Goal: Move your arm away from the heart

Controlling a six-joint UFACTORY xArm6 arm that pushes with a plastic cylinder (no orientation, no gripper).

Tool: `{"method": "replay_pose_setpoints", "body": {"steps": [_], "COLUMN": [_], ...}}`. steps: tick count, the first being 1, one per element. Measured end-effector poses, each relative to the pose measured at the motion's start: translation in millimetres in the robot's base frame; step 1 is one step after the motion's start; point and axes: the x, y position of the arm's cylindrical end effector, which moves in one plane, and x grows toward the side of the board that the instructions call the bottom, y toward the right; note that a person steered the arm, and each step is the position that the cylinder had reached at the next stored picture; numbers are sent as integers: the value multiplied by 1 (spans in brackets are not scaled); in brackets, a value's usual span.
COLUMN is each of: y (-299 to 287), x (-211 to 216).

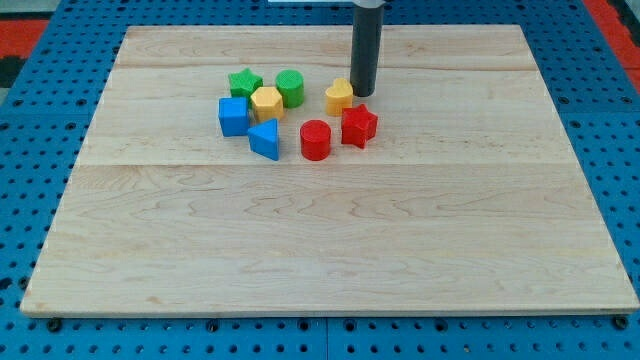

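Note:
My tip (pixel 362 94) stands on the wooden board at the view's top centre, touching or almost touching the right side of the yellow heart (pixel 339 96). The dark rod rises straight up from there out of the view's top. A red star (pixel 358 126) lies just below the tip. A red cylinder (pixel 315 139) lies below the heart, to the star's left.
A cluster lies to the heart's left: green cylinder (pixel 290 87), green star (pixel 245 83), yellow hexagon (pixel 267 102), blue cube (pixel 233 116), blue triangle (pixel 265 138). The wooden board (pixel 320 250) sits on a blue perforated table.

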Motion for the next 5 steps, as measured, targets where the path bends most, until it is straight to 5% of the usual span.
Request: {"method": "replay_pose_setpoints", "body": {"steps": [5], "y": [2], "x": [12]}}
